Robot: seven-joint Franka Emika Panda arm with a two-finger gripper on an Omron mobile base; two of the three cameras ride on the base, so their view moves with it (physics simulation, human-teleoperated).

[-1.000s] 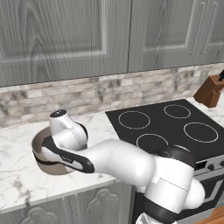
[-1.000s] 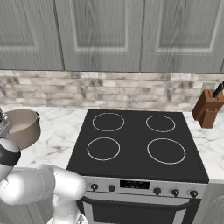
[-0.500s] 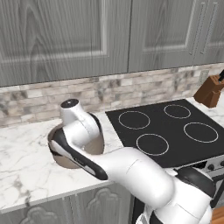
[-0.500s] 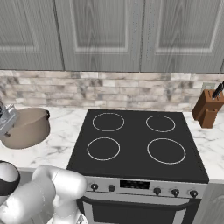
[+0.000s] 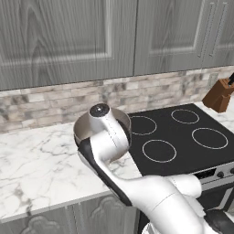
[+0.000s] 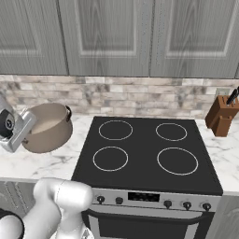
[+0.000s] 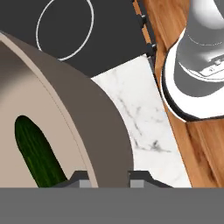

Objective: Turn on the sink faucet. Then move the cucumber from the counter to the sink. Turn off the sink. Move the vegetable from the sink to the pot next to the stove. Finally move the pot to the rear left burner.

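Pot-moving is the step in hand, judging by where things lie. From the left base view, the squat round tan-grey metal pot is held mostly behind the white arm, above the white grey-veined marble worktop, just beside the black glass stove.

From the right base view, the pot's pale inside faces up, and the end effector meets its left rim; the rear left burner ring is bare.

From the hand view, two dark fingertips straddle the pot wall, one inside and one outside, narrowed onto the rim. The small dark green cucumber lies inside the pot.

Next, I judge, the pot should be kept level and carried on over to that burner without tipping.
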